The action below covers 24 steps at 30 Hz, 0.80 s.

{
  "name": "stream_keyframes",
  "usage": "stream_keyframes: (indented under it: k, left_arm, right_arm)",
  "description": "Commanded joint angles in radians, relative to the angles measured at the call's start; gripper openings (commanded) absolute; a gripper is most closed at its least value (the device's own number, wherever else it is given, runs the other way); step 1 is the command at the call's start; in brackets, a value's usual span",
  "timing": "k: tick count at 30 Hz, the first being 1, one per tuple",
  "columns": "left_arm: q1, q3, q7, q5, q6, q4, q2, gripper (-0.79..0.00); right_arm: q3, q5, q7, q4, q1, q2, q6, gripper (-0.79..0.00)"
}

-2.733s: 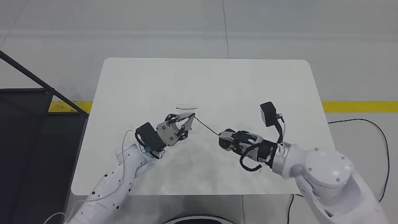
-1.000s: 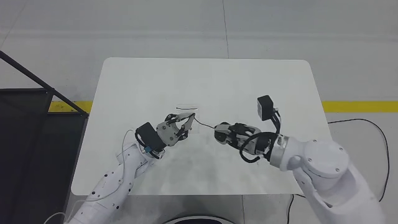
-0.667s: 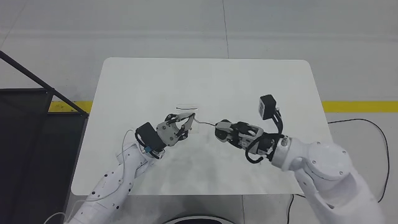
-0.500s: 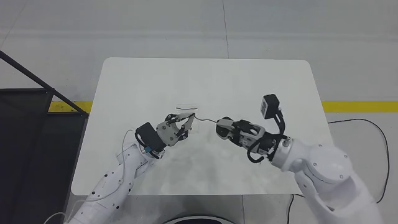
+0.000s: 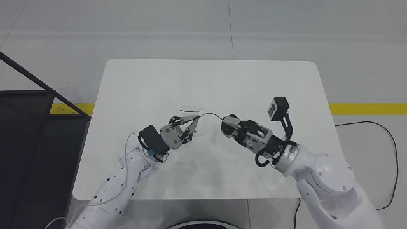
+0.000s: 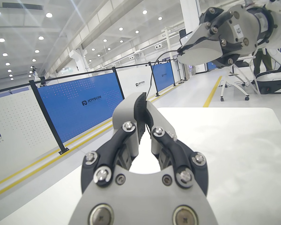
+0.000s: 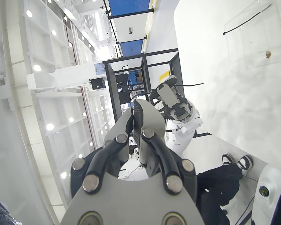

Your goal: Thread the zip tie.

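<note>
A thin black zip tie [image 5: 210, 114] bows in a shallow arc between my two grippers above the table's middle. My left gripper [image 5: 195, 121] is shut on one end. In the left wrist view the left gripper [image 6: 142, 100] pinches the tie [image 6: 152, 73], which rises and curves over to the tip of my right gripper [image 6: 181, 52]. My right gripper [image 5: 224, 122] is shut on the other end; its own view shows the right gripper [image 7: 134, 110] closed, with the left gripper [image 7: 168, 91] beyond and a short tail of tie [image 7: 192, 85] sticking out of it.
A second black zip tie [image 5: 191, 109] lies on a clear plastic sheet [image 7: 255, 43] just beyond the grippers, also seen as the second tie [image 7: 245, 23]. A small brown scrap [image 7: 268, 54] rests on that sheet. The white table [image 5: 267, 89] spreads around them.
My right gripper has risen a little and turned. The tie, straight before, now bends into an arc. The left arm has stayed put.
</note>
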Motion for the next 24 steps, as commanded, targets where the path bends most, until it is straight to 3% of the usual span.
stream_keyframes:
  k: [1, 24]
  left_arm:
    - [0.000, 0.000, 0.000, 0.000, 0.000, 0.000, 0.000, -0.785]
    - [0.035, -0.037, 0.008, -0.058, 0.052, -0.043, 0.001, -0.785]
  right_arm:
    - [-0.001, -0.005, 0.004, 0.002, 0.000, -0.001, 0.005, -0.785]
    - [0.029, -0.086, 0.044, -0.006, -0.044, 0.000, 0.034, -0.785]
